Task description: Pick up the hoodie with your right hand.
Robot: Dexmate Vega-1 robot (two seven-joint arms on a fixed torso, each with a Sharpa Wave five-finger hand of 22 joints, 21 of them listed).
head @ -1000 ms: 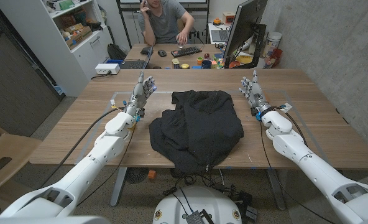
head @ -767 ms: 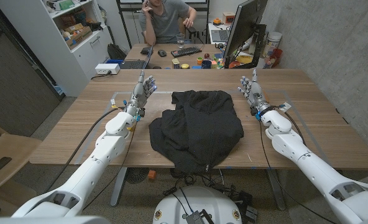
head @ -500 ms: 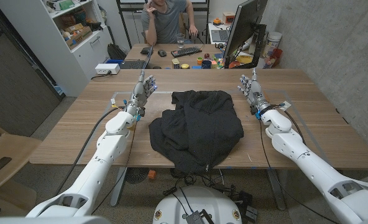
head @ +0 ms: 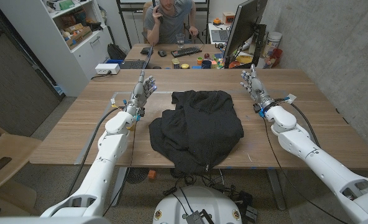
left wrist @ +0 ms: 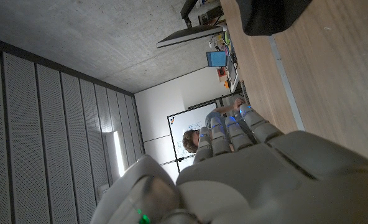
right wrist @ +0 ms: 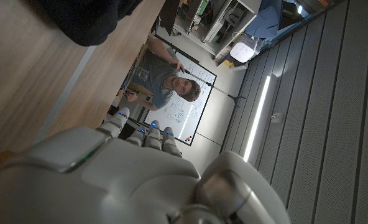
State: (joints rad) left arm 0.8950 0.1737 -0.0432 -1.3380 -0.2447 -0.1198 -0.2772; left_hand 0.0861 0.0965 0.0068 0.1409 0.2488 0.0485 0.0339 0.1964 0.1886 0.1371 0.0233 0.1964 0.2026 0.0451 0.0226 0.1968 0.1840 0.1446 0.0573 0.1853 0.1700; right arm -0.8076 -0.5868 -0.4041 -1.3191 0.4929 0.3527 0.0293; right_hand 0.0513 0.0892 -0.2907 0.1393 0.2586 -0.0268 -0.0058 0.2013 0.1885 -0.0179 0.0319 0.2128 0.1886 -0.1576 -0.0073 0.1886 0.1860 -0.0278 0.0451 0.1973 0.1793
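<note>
1. The hoodie [head: 196, 129], black and crumpled in a loose heap, lies on the wooden table [head: 321, 124] between the two hands, with its lower part hanging over the table's near edge.
2. The right hand [head: 253, 86] is held above the table to the hoodie's right, near its upper corner but apart from it. Its fingers point up and away from the robot, held slightly apart, and it grips nothing.
3. In the right wrist view the back of that hand [right wrist: 103, 180] fills the lower part, and a dark edge of the hoodie [right wrist: 84, 18] lies on the wood beyond the fingertips [right wrist: 123, 114], not touching them.
4. The left hand [head: 143, 92] is on the hoodie's other side, also apart from the cloth, fingers raised and spread, holding nothing.
5. In the left wrist view a corner of the hoodie [left wrist: 274, 15] shows on the table past the left hand [left wrist: 265, 174].
6. Beyond both hands, at a second desk with a monitor [head: 241, 28] and keyboard [head: 186, 51], a person [head: 168, 15] sits with one hand raised to the head.
</note>
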